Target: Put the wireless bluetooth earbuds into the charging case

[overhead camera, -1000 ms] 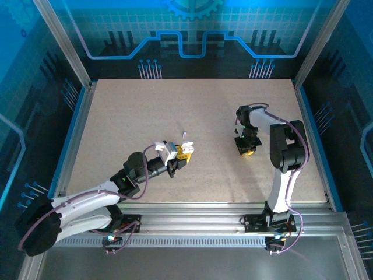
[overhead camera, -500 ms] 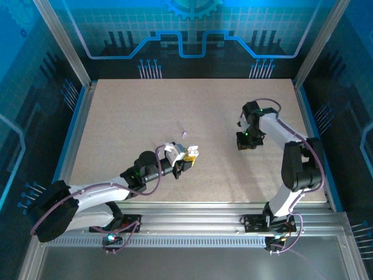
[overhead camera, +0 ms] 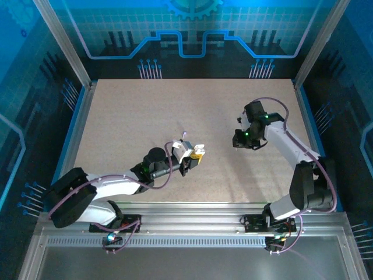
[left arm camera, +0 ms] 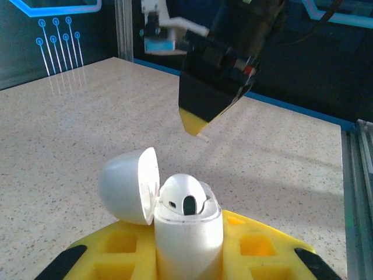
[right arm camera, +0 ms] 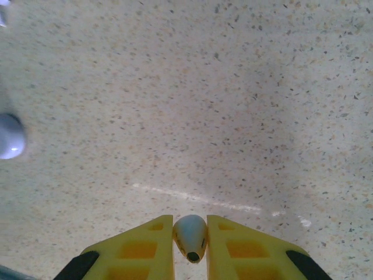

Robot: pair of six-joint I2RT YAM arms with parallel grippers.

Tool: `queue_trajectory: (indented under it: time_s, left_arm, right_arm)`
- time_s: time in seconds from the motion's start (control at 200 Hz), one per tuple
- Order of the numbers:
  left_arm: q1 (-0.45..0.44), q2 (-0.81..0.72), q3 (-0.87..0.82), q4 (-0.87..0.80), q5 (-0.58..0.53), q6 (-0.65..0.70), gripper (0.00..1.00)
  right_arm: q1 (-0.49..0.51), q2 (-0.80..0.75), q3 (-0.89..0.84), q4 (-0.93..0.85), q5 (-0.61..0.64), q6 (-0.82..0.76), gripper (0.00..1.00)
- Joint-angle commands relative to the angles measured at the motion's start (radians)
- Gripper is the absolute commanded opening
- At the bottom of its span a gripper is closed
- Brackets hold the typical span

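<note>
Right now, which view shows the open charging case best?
The left wrist view: the charging case sits close, lid open, one earbud inside, gripped by the left pincer. The top external view gives a pale speck at that pincer's tip. The right wrist view has a blurred pale shape at its left edge, perhaps the case.

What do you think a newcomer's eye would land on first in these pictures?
The open charging case, clamped in the left gripper near the middle of the table, with its lid swung aside and one earbud already seated. Then the second earbud, pinched between the yellow fingers of the right gripper over the table's right half.
</note>
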Motion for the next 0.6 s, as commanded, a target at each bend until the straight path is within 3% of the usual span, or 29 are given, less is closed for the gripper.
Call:
queue_trajectory:
  time_s: [0.0,0.59]
  left_arm:
    - [-0.013,0.035,0.032,0.094,-0.001,-0.035,0.16]
    - [-0.029,0.166,0.077,0.231,-0.026,-0.059,0.16]
  right_arm:
    - [0.016,-0.071,-0.01,0.023,-0.05,0.055,0.18]
    - [0.061,-0.273,-0.072,0.184,-0.17,0.219,0.18]
